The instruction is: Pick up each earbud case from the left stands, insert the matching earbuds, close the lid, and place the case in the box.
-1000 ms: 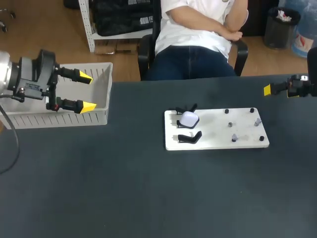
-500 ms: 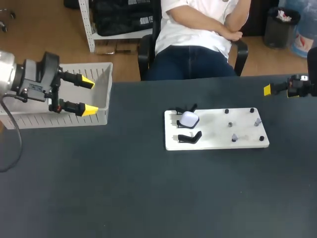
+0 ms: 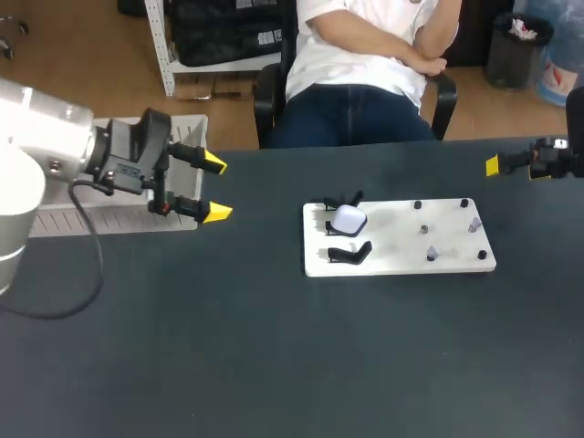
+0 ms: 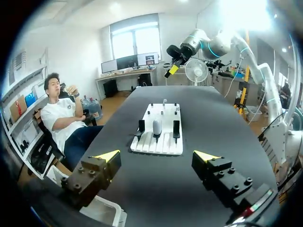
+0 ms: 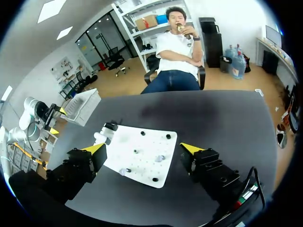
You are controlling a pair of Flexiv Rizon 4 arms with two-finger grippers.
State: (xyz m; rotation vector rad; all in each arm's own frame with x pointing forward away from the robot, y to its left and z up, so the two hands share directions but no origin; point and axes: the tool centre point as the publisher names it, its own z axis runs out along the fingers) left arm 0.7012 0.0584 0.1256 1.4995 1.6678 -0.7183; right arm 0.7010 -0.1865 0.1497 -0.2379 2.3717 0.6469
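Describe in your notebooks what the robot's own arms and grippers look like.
The left arm is rounded and white with a black wrist, and a black cable loops from it. The left gripper and right gripper have black, bolted block fingers ending in yellow wedge tips.

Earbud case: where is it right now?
In the head view, the case sits at the left end of the board, between two empty black stands.

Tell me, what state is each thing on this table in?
Left gripper, open, empty.
Right gripper, open, empty.
Earbud case, sitting on the middle stand, untouched.
Other two stands, empty.
Box, inside mostly hidden from view.
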